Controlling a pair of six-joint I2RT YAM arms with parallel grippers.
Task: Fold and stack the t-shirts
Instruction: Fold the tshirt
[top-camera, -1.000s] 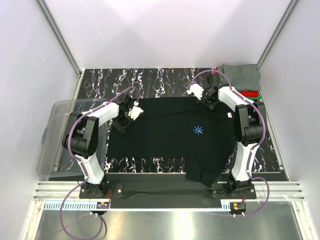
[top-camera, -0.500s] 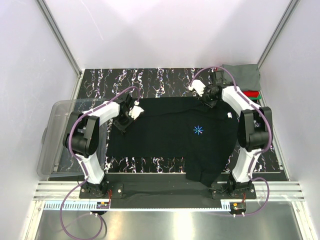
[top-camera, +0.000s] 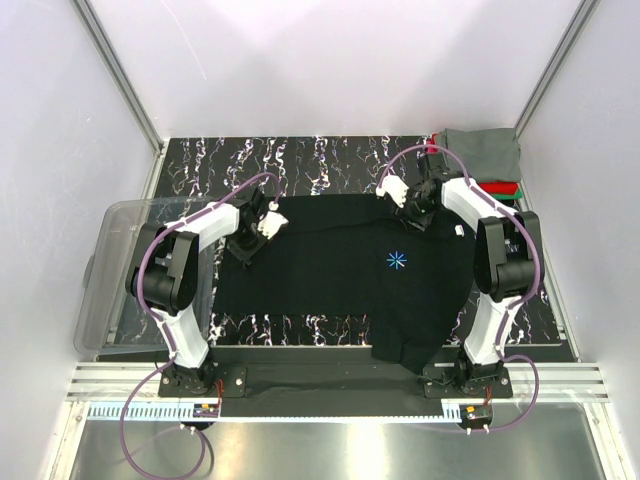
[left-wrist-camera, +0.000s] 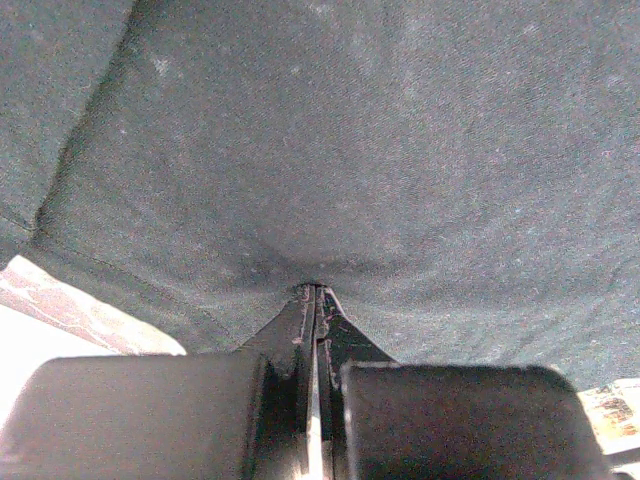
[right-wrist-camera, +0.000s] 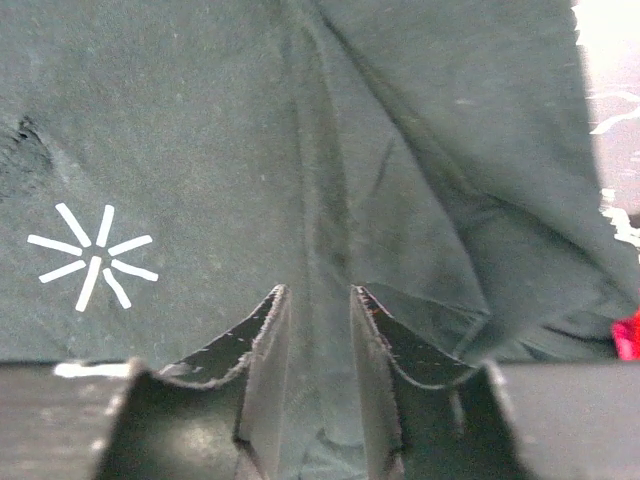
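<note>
Left wrist: left claw (left-wrist-camera: 315, 292) pinches black t-shirt (left-wrist-camera: 380, 150); right claw (right-wrist-camera: 315, 295) parted.

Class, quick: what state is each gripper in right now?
Left gripper: shut, pinching the black shirt.
Right gripper: open, fingers apart over the shirt.

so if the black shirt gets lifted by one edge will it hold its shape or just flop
Probably floppy: the black shirt puckers to a point where the left claw pinches it, and folds ridge up at the right claw. Its near part spills past the table edge, so it would likely sag and drag.
</note>
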